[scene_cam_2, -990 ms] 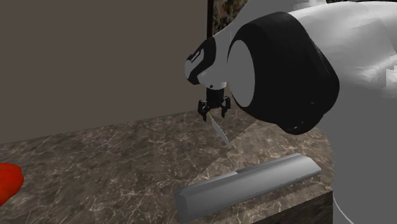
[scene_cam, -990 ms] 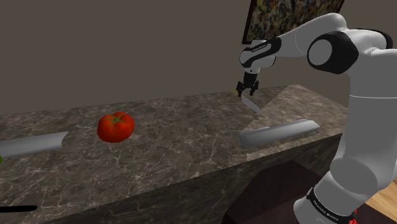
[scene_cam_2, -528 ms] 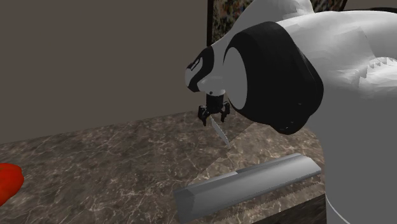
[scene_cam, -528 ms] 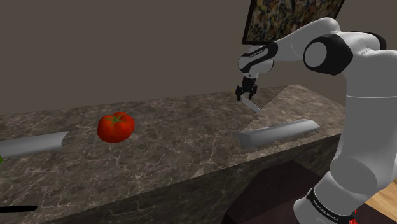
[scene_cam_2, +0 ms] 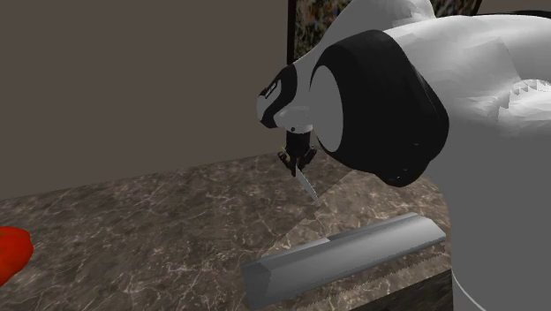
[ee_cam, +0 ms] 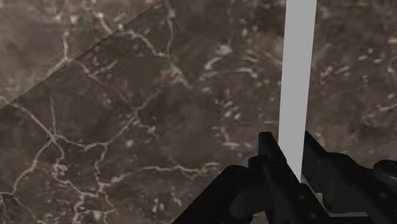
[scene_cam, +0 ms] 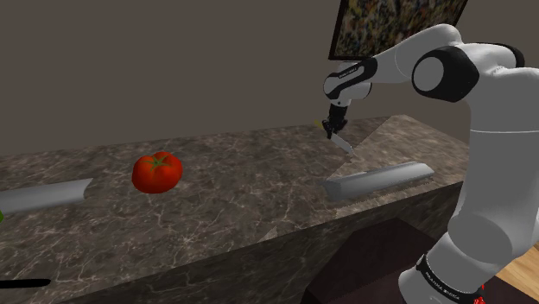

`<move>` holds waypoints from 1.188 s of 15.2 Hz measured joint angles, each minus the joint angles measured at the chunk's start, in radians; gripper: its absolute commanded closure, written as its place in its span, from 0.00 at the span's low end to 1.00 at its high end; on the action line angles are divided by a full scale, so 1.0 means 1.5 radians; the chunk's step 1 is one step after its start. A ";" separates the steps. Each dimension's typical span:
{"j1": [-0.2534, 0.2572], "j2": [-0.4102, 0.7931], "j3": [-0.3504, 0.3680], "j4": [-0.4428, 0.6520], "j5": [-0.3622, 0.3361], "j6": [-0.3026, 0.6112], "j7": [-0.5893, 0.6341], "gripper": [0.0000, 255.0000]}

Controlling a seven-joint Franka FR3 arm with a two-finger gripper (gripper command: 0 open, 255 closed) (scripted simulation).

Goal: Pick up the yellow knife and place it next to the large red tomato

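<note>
The knife (scene_cam: 345,145) is at the back right of the dark marble counter (scene_cam: 233,203), its grey blade (scene_cam_2: 305,183) slanting down to the stone. A speck of yellow shows at its handle end, under the hand. My black gripper (scene_cam: 332,131) (scene_cam_2: 296,163) is shut on that upper end. In the wrist view (ee_cam: 291,162) both fingers (ee_cam: 270,153) clasp the pale blade strip (ee_cam: 298,83), which runs away from them over the marble. The red tomato (scene_cam: 156,171) (scene_cam_2: 11,252) sits far off toward the shoulder view's left.
A long grey bar (scene_cam: 377,180) (scene_cam_2: 344,256) lies near the counter's front right edge, just in front of the knife. Another grey bar (scene_cam: 43,196) lies at the shoulder view's left. A brown wall backs the counter, with a picture (scene_cam: 389,22) hanging above the arm.
The fingers stood apart around the knife's upper end and have now shut on it. The hand came down slightly a second ago and has stayed put since.
</note>
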 measured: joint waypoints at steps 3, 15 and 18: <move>0.000 0.000 0.000 0.000 0.000 0.000 0.000 1.00; 0.002 -0.027 -0.004 0.025 -0.008 -0.051 0.004 1.00; 0.003 -0.037 -0.005 0.038 -0.011 -0.073 0.006 1.00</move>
